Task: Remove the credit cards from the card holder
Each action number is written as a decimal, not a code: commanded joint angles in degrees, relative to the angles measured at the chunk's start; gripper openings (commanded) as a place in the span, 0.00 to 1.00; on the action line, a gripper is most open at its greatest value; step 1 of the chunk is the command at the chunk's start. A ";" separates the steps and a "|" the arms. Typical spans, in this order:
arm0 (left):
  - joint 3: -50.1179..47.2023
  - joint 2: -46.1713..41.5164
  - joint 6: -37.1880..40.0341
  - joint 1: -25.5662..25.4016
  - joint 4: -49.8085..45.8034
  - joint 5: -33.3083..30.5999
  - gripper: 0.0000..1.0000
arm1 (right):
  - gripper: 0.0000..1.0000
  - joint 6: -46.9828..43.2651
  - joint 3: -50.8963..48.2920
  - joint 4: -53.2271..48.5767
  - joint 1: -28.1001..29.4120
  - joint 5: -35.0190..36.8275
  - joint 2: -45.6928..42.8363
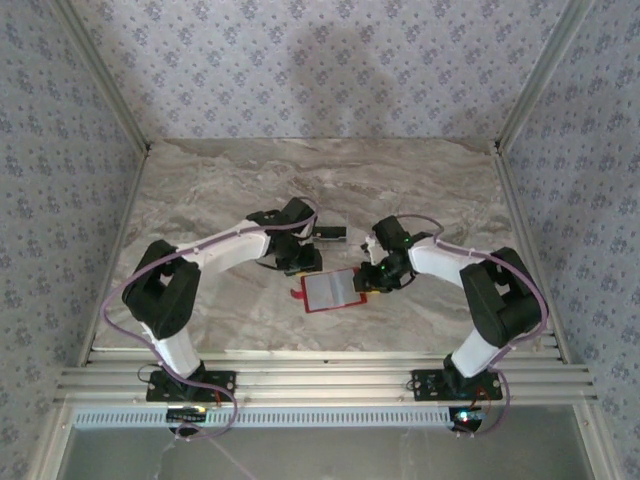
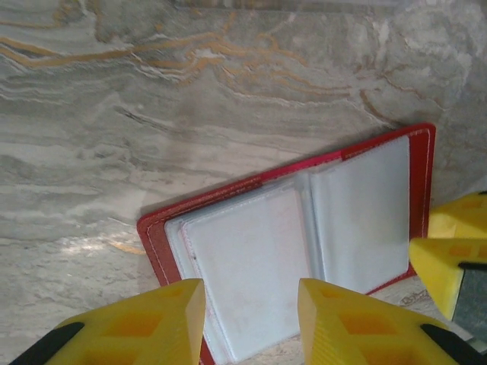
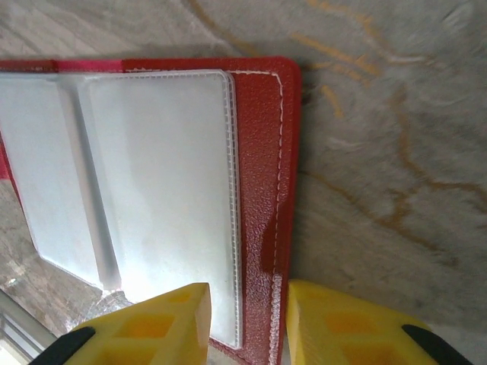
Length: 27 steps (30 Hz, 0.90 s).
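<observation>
The marble table [image 1: 200, 200] has the card holder [image 1: 331, 290] lying open on it, clear pockets [image 3: 152, 190] facing up. Your left gripper [image 2: 249, 304] hangs over the holder's far left corner with its fingers apart. Your right gripper [image 3: 247, 304] straddles the holder's right red border, also spread and not pinching yet. I'd pin that border down first, then work a left finger into a pocket mouth. Honestly can't tell whether the credit cards are sitting in those pale pockets.

Left gripper [image 1: 299, 266] and right gripper [image 1: 371, 281] crowded the card holder [image 1: 330, 290] by the table's [image 1: 200, 180] near edge; the far half lay open.
</observation>
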 commanded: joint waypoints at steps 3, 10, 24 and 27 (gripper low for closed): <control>-0.44 -1.95 1.91 2.90 -1.10 0.50 0.38 | 0.31 1.98 -0.18 -1.53 2.02 1.24 -3.21; -3.57 -4.86 2.69 6.02 -1.39 0.33 0.38 | 0.34 2.83 6.73 -12.99 5.68 18.37 -4.35; -14.22 -14.82 3.90 15.24 -0.49 1.29 0.38 | 0.34 10.56 24.10 -11.60 17.62 12.76 8.30; -15.93 -16.71 4.23 16.69 -0.58 1.59 0.38 | 0.34 12.37 25.81 -8.54 18.86 9.76 11.35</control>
